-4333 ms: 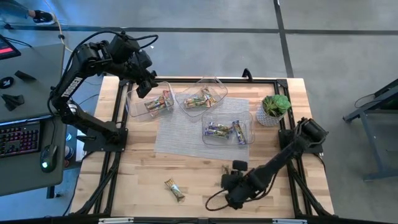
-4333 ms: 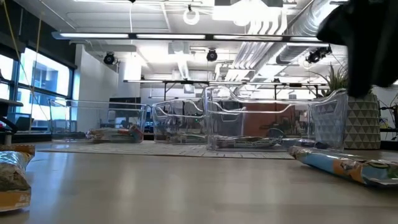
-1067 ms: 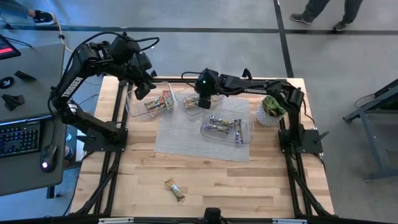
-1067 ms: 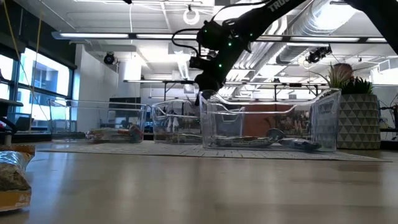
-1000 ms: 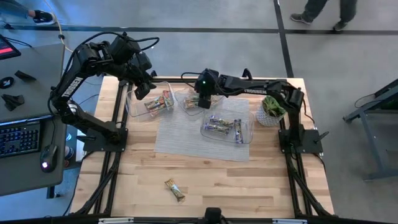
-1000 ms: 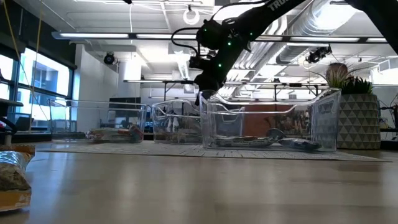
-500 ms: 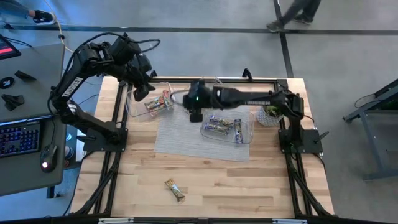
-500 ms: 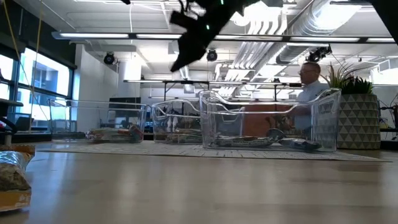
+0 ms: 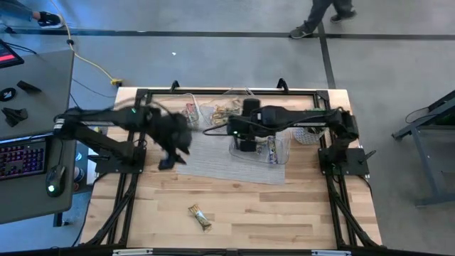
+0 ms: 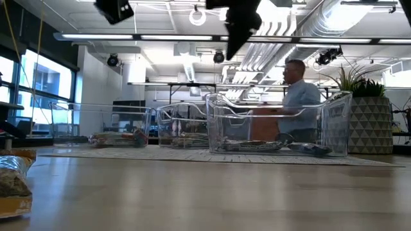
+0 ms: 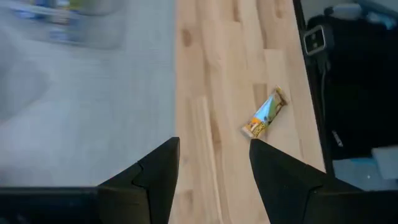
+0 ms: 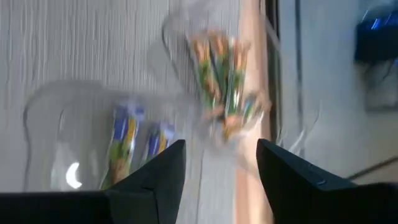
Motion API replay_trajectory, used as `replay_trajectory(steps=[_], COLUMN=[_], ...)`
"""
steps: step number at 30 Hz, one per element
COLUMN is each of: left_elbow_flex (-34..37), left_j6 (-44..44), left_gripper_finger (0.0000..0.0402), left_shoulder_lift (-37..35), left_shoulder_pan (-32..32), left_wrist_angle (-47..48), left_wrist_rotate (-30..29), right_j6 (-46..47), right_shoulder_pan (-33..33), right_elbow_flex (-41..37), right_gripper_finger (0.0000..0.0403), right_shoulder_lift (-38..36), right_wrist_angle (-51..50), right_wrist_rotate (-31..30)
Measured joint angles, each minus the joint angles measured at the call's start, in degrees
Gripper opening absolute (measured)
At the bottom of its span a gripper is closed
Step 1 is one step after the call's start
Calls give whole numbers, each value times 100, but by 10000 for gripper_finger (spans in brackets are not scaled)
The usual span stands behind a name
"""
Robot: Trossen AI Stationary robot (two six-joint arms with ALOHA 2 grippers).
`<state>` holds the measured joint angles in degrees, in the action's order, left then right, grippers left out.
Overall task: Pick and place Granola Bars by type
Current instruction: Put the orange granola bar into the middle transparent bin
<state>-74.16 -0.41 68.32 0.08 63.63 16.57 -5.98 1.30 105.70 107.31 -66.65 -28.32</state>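
Left gripper (image 9: 170,158): above the grey mat's (image 9: 213,160) left edge; fingers (image 11: 155,177) spread apart, nothing between them.

Right gripper (image 9: 245,142): over the near tub (image 9: 281,153); fingers (image 12: 158,171) parted and empty.

Loose granola bar (image 11: 265,112): lies alone on the bare wooden table (image 9: 298,213), ahead of the left fingertips and slightly off to one side, well apart from them. In the high view the same bar (image 9: 200,216) sits toward the table's front edge, clear of the mat.

Near tub: holds purple-wrapped bars (image 12: 124,140), just ahead of the right fingers.

Middle tub (image 9: 220,110): holds green-tan bars (image 12: 221,68), farther ahead of the right fingers, beyond the purple ones.

Far-left tub (image 9: 186,108): holds red-pink bars; partly hidden behind the left arm.

Potted plant (image 10: 369,112): stands at the right end of the tub row, beside the near tub.

Person (image 10: 297,90): in the room behind the table, partly seen through the clear tub walls.
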Motion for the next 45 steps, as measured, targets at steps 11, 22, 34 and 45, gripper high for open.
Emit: replay_trajectory(steps=[11, 22, 34, 45], left_elbow_flex=[2655, 3712, 3736, 3727], left_j6=[-126, -958, -1147, 357], left_gripper_finger=[190, 190, 190, 190], left_shoulder_lift=[26, 214, 319, 1069], left_shoulder_pan=[-1566, -2083, -2075, -2536], left_wrist_angle=[-3156, -4794, -4846, -6143], left_wrist_rotate=[100, 90, -1073, -12], right_j6=[1785, 2144, 1618, 1404], right_shoulder_pan=[-599, -1367, -1589, -1593], right_elbow_flex=[-2107, -5400, -7266, -7283], right_gripper_finger=[181, 181, 181, 181], right_shoulder_lift=[-1704, -3203, -3284, -3284], right_wrist_angle=[556, 5448, 9393, 9529], right_wrist_rotate=[-683, -822, -579, -589])
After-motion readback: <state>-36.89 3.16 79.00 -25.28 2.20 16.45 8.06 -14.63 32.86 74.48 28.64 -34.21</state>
